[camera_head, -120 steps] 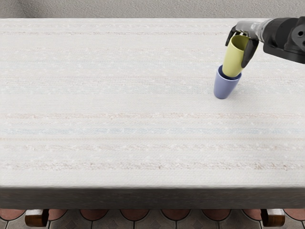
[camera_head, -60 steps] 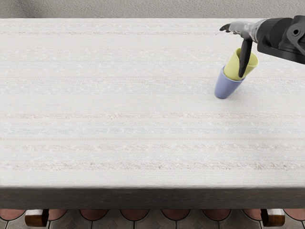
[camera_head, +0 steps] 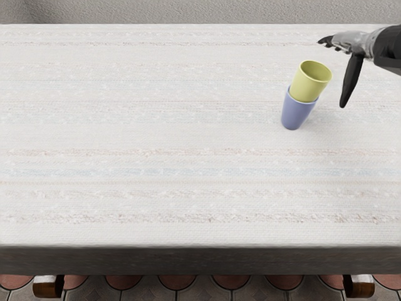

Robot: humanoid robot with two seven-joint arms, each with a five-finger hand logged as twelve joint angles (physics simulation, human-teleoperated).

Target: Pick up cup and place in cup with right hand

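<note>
Evidently nested: smooth yellow tapered cup (camera_head: 309,88) sits in smooth blue-violet tapered cup (camera_head: 296,116), toward one o'clock on pale striped counter (camera_head: 138,132). My silver-and-black robot hand (camera_head: 355,45), fingers spread, holds nothing at their two o'clock. Placing looks done; only withdrawal left.

Simulated homelike room, pale striped table (camera_head: 156,138), rough grey wall (camera_head: 188,11), red-and-grey patterned tile floor (camera_head: 232,282)
</note>
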